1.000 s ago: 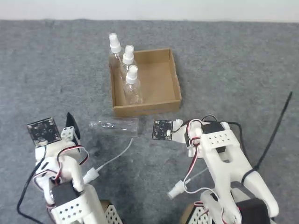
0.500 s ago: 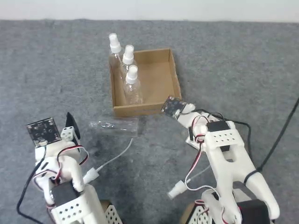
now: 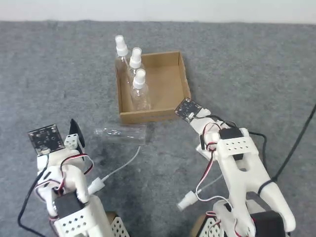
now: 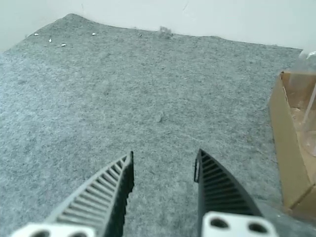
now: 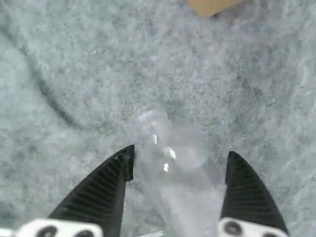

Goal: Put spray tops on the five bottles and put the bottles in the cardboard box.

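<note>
The right gripper (image 5: 180, 151) has its jaws wide and opening around a clear uncapped bottle (image 5: 170, 168). One black ribbed finger (image 5: 116, 173) is close to the bottle's side. The far edge of the clear plastic is hard to trace against the other finger. The bottle's open neck points away from the wrist, over the grey carpet (image 5: 74, 59). In the high view this arm reaches up from the lower right. Its wrist camera board (image 3: 190, 109) sits just beside the front right corner of the cardboard box (image 3: 185, 84) and hides the jaws below.

The left gripper (image 4: 165, 155) has its jaws apart with nothing between them, only carpet beneath. In the high view it sits at the lower left (image 3: 75, 134), well apart from the box.

The box stands at the upper centre of the high view. Three capped bottles (image 3: 139, 89) with white spray tops stand in a row along its left wall. Whether the farthest stands inside the back corner or just outside it cannot be told.

A second uncapped bottle, the lying bottle (image 3: 121, 133), rests on its side on the carpet just in front of the box, between the two arms. A loose spray top (image 3: 96, 186) with its thin tube lies beside the left arm. Another loose top (image 3: 186, 201) lies beside the right arm's base. A black cable (image 3: 296, 128) runs down the right edge.
</note>
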